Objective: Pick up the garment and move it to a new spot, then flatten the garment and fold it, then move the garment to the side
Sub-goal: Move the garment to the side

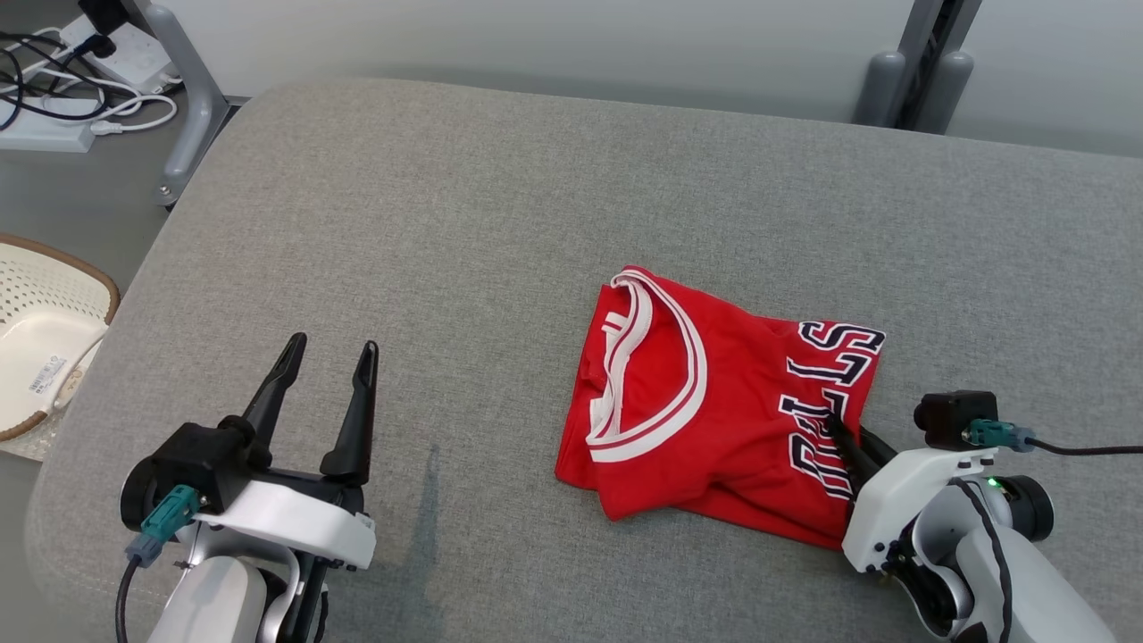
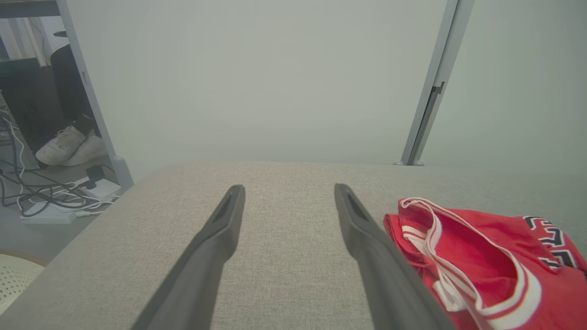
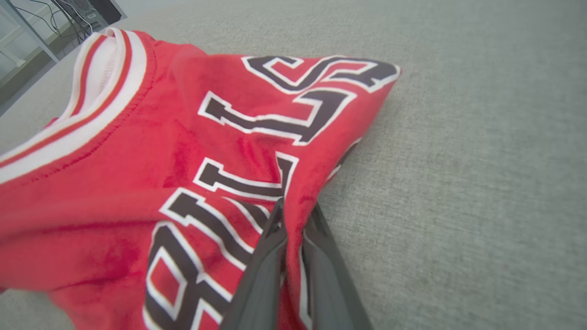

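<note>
While the left claw (image 1: 330,346) hovers fingers apart over the near-left grey counter (image 1: 446,223), the right claw (image 3: 296,211) is pinched on the garment (image 1: 714,402)'s right edge. Garment: crumpled red jersey, white-striped neckline, dark white-outlined lettering, lying right of centre.

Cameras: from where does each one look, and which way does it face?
Head view: on the head, looking down at the table; left gripper open, right gripper pinching the jersey.
Left wrist view: on the left wrist, looking along its spread fingers over the table to the wall.
Right wrist view: on the right wrist, looking along its fingers, closed on the jersey.
Shared: all three show the jersey.
</note>
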`<state>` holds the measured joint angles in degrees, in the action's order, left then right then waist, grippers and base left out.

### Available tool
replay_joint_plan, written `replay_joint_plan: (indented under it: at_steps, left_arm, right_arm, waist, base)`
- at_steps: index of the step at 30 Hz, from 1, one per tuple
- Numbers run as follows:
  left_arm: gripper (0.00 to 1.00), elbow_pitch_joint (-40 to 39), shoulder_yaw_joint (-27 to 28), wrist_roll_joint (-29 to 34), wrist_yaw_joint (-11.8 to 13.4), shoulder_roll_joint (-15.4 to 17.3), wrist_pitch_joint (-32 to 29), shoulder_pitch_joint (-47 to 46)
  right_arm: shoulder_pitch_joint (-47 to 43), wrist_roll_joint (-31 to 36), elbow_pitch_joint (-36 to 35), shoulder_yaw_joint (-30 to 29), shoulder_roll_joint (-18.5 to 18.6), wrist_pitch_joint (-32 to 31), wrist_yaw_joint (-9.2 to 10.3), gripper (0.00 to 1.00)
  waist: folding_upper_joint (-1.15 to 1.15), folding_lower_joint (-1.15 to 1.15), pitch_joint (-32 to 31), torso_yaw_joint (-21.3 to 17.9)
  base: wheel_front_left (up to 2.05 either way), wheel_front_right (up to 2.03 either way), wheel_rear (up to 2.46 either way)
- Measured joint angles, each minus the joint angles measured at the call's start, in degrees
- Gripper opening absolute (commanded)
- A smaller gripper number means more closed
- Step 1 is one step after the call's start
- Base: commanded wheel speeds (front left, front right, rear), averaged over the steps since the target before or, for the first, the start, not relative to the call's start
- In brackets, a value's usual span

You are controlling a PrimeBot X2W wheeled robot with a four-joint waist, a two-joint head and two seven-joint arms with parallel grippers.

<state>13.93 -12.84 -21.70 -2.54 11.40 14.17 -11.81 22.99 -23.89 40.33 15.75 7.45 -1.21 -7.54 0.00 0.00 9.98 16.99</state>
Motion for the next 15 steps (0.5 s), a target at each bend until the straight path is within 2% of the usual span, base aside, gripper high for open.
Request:
replay_joint_plan:
  at_steps: [3,7,15]
  left_arm:
    - [1.00,0.40,0.16,0.00,0.01,0.03,0.10,-0.16]
    - [1.00,0.68,0.73,0.01,0.10,0.18,0.33,-0.09]
    - [1.00,-0.41,1.63,0.02,0.59,0.70,0.57,1.10]
  right_arm:
    - [0.65,-0.75,0.60,1.53,1.29,1.03,-0.05,0.00]
    - [0.49,-0.04,-1.31,4.38,5.81,2.38,-0.03,0.00]
    - [-2.83,4.22,-13.00,5.67,16.18,1.86,0.01,0.00]
  waist:
    - [0.00,0.00,-0.07,-0.31]
    - [0.00,0.00,-0.36,-1.60]
    - [0.00,0.00,-0.99,-7.23]
  base:
    - [0.00,0.00,0.00]
    - [0.00,0.00,0.00]
    - [0.00,0.00,0.00]
